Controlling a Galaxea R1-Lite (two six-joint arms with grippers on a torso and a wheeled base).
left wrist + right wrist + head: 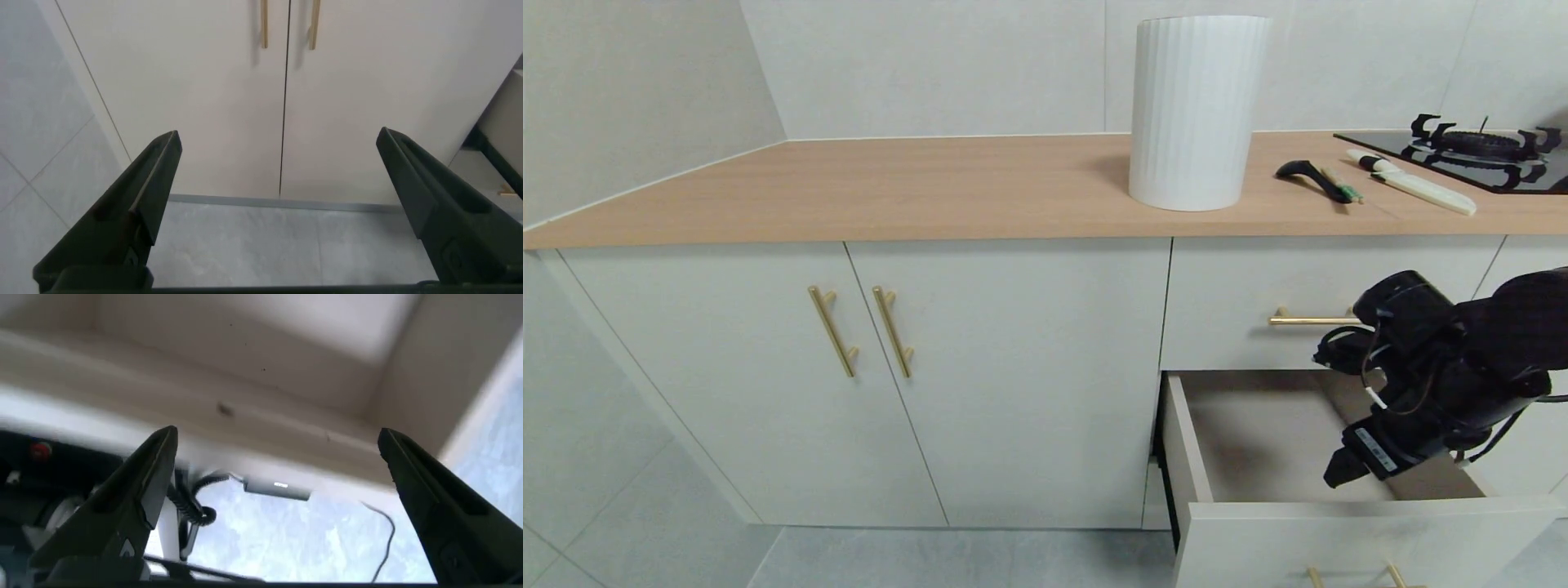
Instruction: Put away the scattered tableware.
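the drawer [1186,441] stands pulled out and your right arm [1454,367] hangs over it. the right gripper [275,437] faces the drawer's rim, its jaws apart with nothing between them. so the step in hand, as i judge it, is the fetch. lift the arm straight up, clear of the drawer front and the brass handle [1307,320] above it, before you swing toward the desk [890,188], or you may knock one of them. take one piece at a time and close across its handle, since the pieces lie flat on the wood and close together. the left gripper [278,135] is low before the cupboard doors [286,82], jaws apart too; it has no part in this.

the pieces lie on the desk above the drawer, between the tall white ribbed pot [1194,114] and the stove [1478,147]. there is a white knife [1421,186] nearest the stove, then a black-handled tool [1305,171]. close against the tool is a thin stick [1342,186] with a green end; you cannot tell what it is.
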